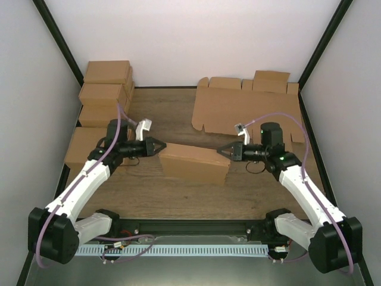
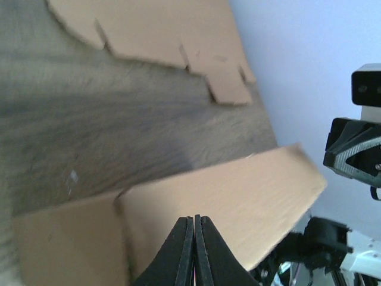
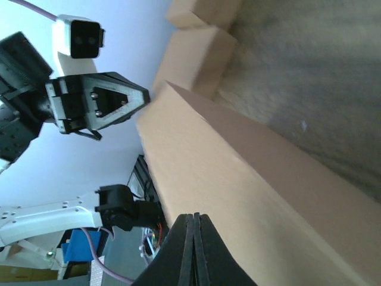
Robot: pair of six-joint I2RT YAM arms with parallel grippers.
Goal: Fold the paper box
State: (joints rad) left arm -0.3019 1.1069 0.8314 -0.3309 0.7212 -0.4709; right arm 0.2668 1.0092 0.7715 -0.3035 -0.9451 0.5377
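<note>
The paper box point(image 1: 193, 163), plain brown cardboard, lies closed and slightly askew in the middle of the wooden table. My left gripper point(image 1: 163, 146) is shut with nothing in it, its tips just off the box's left end. My right gripper point(image 1: 219, 150) is shut and empty too, its tips close to the box's upper right corner. In the left wrist view the box's lid point(image 2: 238, 196) fills the space beyond my shut fingertips point(image 2: 194, 219). The right wrist view shows the box's top face point(image 3: 238, 185) past my closed fingertips point(image 3: 193, 217), with the left gripper point(image 3: 143, 95) at its far end.
A flat die-cut cardboard sheet point(image 1: 250, 110) lies at the back right of the table. Stacked brown cartons point(image 1: 104, 98) stand along the left wall. Walls close in the left, right and back sides.
</note>
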